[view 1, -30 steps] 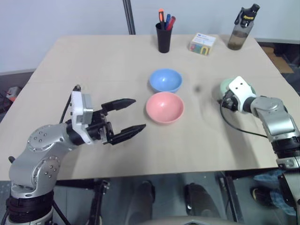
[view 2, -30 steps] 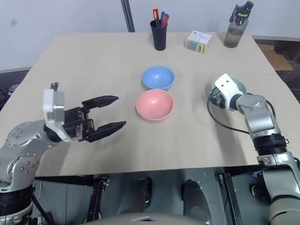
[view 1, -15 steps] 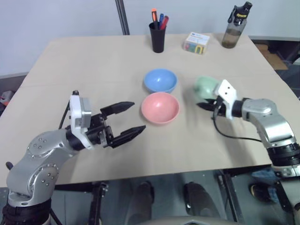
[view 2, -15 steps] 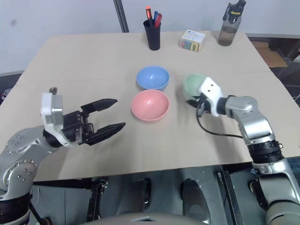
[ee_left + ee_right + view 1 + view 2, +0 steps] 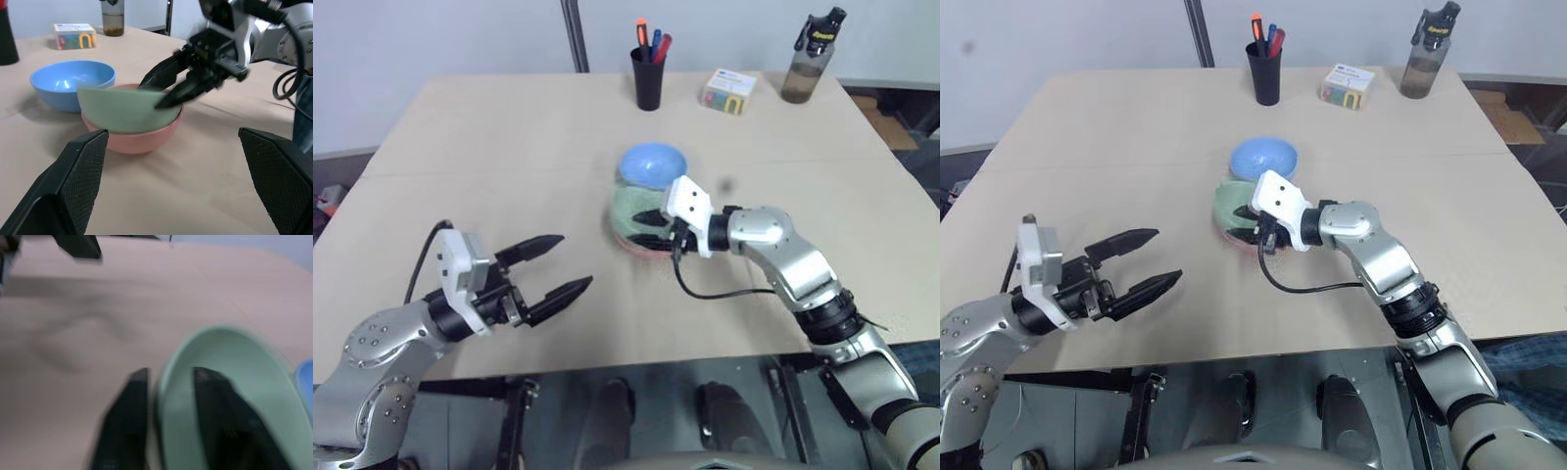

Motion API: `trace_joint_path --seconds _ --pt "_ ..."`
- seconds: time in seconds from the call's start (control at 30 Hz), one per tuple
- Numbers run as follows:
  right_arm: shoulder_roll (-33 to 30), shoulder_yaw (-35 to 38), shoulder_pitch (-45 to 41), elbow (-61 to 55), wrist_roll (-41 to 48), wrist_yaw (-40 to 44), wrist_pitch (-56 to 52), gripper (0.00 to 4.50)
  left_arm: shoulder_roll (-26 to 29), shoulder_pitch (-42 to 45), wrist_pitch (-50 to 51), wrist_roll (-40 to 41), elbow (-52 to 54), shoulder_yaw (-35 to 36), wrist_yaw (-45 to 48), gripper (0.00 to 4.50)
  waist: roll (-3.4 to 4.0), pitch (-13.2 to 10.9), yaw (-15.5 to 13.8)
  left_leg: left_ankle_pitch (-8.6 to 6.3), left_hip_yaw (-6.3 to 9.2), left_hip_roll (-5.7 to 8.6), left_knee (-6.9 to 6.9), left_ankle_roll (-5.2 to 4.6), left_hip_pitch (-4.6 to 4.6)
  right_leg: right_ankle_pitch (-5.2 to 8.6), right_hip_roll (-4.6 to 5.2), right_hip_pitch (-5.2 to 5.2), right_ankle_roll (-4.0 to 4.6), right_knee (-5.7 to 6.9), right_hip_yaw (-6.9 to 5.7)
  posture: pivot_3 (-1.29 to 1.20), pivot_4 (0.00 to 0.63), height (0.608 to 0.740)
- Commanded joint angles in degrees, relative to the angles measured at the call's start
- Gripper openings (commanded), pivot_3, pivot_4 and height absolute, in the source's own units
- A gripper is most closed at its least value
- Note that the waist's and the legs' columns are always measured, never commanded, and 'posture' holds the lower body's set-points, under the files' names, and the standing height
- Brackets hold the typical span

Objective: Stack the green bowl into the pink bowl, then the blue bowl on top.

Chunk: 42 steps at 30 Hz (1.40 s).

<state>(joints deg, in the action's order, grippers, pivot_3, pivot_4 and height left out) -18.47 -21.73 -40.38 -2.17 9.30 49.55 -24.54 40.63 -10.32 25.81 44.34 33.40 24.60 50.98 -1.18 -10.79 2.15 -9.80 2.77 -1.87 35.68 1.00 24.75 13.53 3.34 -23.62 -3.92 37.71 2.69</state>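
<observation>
Pale wood covered the table (image 5: pixel 460 127), seen from the head cameras. With the pink bowl (image 5: pixel 644 244) as landmark, the green bowl (image 5: pixel 636 209) sat tilted inside it, and the blue bowl (image 5: pixel 652 164) stood just behind, touching or nearly so. The right gripper (image 5: pixel 650 227) reached in from the pink bowl's right side, its fingers straddling the green bowl's rim. The left gripper (image 5: pixel 560 264) hung well to the pink bowl's left, spread wide and empty.

From the left wrist, the green bowl (image 5: pixel 124 107) leaned in the pink bowl (image 5: pixel 132 139), one black finger (image 5: pixel 183 93) of the right gripper over its rim.

From the right wrist, one finger (image 5: pixel 222 416) lay inside the green bowl (image 5: pixel 254 377) and the other outside.
</observation>
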Motion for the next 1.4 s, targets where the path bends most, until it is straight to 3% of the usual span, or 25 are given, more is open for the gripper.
trace_joint_path --seconds 0.03,0.07,0.13,0.3,0.4,0.5,0.63,0.77,0.97,1.23,1.3,1.33,1.4 --pt "-0.4 1.4 -1.6 -0.4 -0.3 0.9 2.4 3.36 0.5 -0.8 -0.6 1.1 3.1 2.4 -0.9 4.50 0.00 0.0 0.1 0.00 0.00 -0.01 -0.04 0.00 -0.01 0.00 -0.02 -0.02 0.00 0.00 0.00 0.00 0.150 0.740" --pt "-0.7 1.5 -1.6 -0.4 -0.4 1.0 2.6 3.91 0.4 -1.0 -0.6 1.1 3.1 2.7 -1.2 4.50 0.00 0.0 0.1 0.00 0.00 -0.06 -0.06 0.00 -0.01 0.00 -0.07 -0.04 0.00 0.00 0.00 0.00 0.150 0.740" --pt "-1.1 2.6 -1.3 -1.1 0.0 0.8 2.5 4.37 0.3 -1.2 -0.6 1.4 3.0 2.9 -1.5 4.50 0.00 0.0 0.1 0.00 -0.01 -0.15 -0.06 0.00 -0.01 0.00 -0.16 -0.04 0.00 0.00 0.00 0.00 0.150 0.740" --pt "-4.9 8.3 -2.4 -2.5 3.2 3.0 2.4 4.37 -0.3 -0.8 -0.3 3.7 2.9 3.1 -2.0 4.50 0.01 0.0 0.1 0.00 -0.01 -0.28 -0.06 0.00 -0.04 0.03 -0.31 -0.06 -0.03 0.00 0.01 0.00 0.150 0.740" --pt "-11.1 8.4 -8.8 9.4 -3.4 5.6 15.1 4.37 -0.3 -0.1 -0.3 4.8 2.6 3.1 -2.6 4.50 0.06 0.0 0.1 0.00 -0.06 -0.29 -0.05 0.00 -0.05 0.02 -0.31 -0.07 -0.02 -0.02 0.06 0.00 0.150 0.740" --pt "-13.7 3.0 -17.3 28.4 -13.0 5.8 34.2 4.37 -0.2 0.0 0.2 7.5 3.2 4.0 -2.6 4.50 0.06 0.0 0.3 0.00 -0.17 -0.29 -0.05 0.01 -0.10 0.03 -0.30 -0.07 -0.04 -0.10 0.09 0.00 0.150 0.740" --pt "-8.7 -2.1 -28.1 52.8 -22.4 0.9 52.2 4.37 -0.4 -1.8 0.3 9.8 3.7 6.4 -3.5 4.50 0.01 0.0 1.5 0.00 -0.43 -0.37 -0.39 0.00 -0.25 -0.10 -0.36 -0.12 0.17 -0.22 0.33 0.00 0.150 0.740" --pt "-3.6 -6.0 -33.9 66.3 -30.3 -6.9 61.3 4.37 -2.1 -3.3 0.0 10.3 4.3 9.5 -8.4 4.50 0.03 -0.1 2.0 0.00 -0.51 -0.39 -0.55 0.00 -0.12 -0.21 -0.41 -0.35 0.04 -0.19 0.47 0.00 0.150 0.740" --pt "1.6 -9.2 -38.2 74.5 -37.7 -15.7 64.9 4.37 -7.4 -11.0 -1.1 10.5 10.4 13.7 -15.3 4.50 0.02 -0.1 1.8 -0.02 -0.62 -0.38 -0.58 0.05 -0.03 -0.15 -0.39 -0.48 0.16 -0.19 0.59 0.00 0.150 0.740" --pt "4.9 -10.9 -39.7 78.5 -43.3 -20.9 63.1 4.37 -8.3 -17.0 -2.7 12.1 14.4 17.4 -17.0 4.50 0.02 -0.1 1.9 0.02 -0.62 -0.39 -0.53 0.11 -0.14 -0.13 -0.41 -0.49 0.27 -0.04 0.61 0.00 0.150 0.740" --pt "5.5 -11.2 -39.5 79.0 -44.3 -21.6 62.2 3.64 -8.5 -17.9 -3.0 12.5 15.2 17.8 -17.4 4.50 0.02 -0.1 1.9 0.04 -0.63 -0.39 -0.51 0.14 -0.16 -0.13 -0.40 -0.48 0.27 -0.03 0.62 0.00 0.150 0.740" --pt "5.8 -11.3 -39.5 79.3 -44.9 -22.0 61.9 3.03 -8.6 -18.3 -3.2 12.6 15.6 18.0 -17.6 4.50 0.03 -0.1 1.9 0.04 -0.64 -0.39 -0.51 0.14 -0.15 -0.14 -0.40 -0.48 0.27 -0.04 0.63 0.00 0.150 0.740" --pt "6.3 -11.6 -39.4 79.6 -45.8 -22.9 61.2 2.49 -8.7 -18.9 -3.5 12.7 16.2 18.1 -18.3 4.50 0.03 -0.1 1.9 0.04 -0.65 -0.39 -0.51 0.14 -0.11 -0.14 -0.40 -0.51 0.28 -0.04 0.64 0.00 0.150 0.740"
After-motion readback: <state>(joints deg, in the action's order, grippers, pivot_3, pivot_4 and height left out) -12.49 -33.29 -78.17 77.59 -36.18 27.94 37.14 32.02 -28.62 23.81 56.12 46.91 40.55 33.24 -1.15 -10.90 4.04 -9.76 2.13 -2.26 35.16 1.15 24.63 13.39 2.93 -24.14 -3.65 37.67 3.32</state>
